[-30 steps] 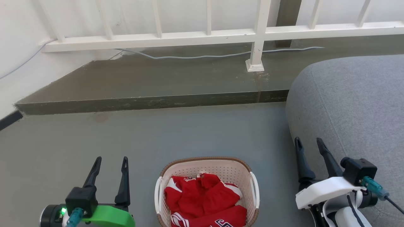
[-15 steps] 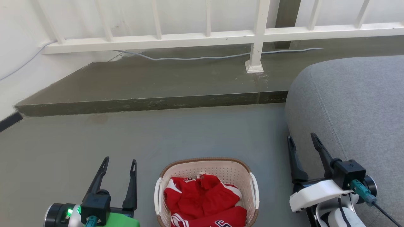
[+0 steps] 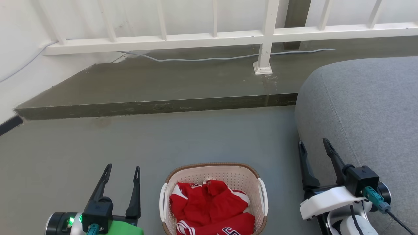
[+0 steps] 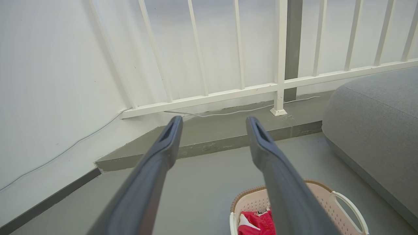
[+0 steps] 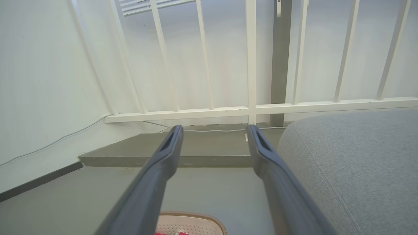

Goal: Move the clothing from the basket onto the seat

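Observation:
The cream basket (image 3: 214,172) with a brown rim stands on the floor at the bottom middle of the head view, with the red clothing (image 3: 209,205) crumpled inside it. The big grey seat (image 3: 365,104) fills the right side. My left gripper (image 3: 122,167) hangs open to the left of the basket, nothing between its fingers. My right gripper (image 3: 313,143) is open too, just right of the basket, against the seat's front edge. The left wrist view has the basket (image 4: 326,195) and a bit of the clothing (image 4: 256,222) below my left gripper (image 4: 214,120). My right gripper (image 5: 214,129) points toward the railing.
A raised concrete step (image 3: 156,106) runs across the floor behind the basket. Above it stands a white railing (image 3: 215,37), with a grey cable (image 3: 209,59) trailing along its foot. A white wall (image 3: 23,49) closes the left side. Grey floor (image 3: 163,140) lies between step and basket.
Both arms have shifted a little: the left gripper went right toward the basket, and the right gripper moved left and up along the seat's edge. Clothing and basket stayed put.

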`<state>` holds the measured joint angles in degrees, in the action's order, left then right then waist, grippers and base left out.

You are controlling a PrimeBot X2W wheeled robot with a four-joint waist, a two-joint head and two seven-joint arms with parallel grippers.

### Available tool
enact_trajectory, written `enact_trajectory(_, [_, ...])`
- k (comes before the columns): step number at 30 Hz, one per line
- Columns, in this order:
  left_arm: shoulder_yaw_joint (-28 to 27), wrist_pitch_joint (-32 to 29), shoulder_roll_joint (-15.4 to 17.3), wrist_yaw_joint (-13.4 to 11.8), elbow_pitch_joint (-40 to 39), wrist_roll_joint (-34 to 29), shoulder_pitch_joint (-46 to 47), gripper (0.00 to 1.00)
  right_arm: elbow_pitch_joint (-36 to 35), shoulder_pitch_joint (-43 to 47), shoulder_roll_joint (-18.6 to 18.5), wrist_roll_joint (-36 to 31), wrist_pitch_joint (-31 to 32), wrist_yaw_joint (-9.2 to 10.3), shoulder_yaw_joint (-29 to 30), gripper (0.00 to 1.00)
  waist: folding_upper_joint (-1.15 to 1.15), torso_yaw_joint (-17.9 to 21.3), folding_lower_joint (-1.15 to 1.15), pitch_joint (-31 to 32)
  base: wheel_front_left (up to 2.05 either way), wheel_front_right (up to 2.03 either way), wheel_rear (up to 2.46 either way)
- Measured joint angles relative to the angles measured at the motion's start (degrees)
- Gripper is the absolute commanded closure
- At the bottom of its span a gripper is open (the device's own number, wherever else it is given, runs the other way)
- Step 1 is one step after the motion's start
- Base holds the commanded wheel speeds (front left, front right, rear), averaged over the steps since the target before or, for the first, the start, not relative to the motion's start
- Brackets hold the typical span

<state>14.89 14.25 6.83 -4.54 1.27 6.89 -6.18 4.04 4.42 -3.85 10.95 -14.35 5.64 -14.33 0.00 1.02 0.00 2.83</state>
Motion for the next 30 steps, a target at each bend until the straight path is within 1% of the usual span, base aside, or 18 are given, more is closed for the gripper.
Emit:
enact_trajectory(15, [-0.2,0.0,0.0,0.3,-0.1,0.0,0.0,0.0,-0.3,0.7,0.0,0.0,0.0,-0.01,0.4,0.0,0.0,0.0,0.0,-0.8,0.0,0.0,0.0])
enact_trajectory(22, [-0.2,0.0,0.0,0.5,-0.3,0.0,0.0,0.0,-0.9,0.7,0.0,-0.1,0.0,-0.03,0.4,0.0,0.0,0.1,0.0,-2.5,0.0,0.0,0.0])
enact_trajectory(30, [0.0,0.0,0.1,0.7,-0.3,-0.1,0.3,0.0,-2.9,0.0,0.1,-0.4,0.0,-0.03,1.3,0.0,0.0,0.5,0.0,-6.8,0.0,0.0,0.0])
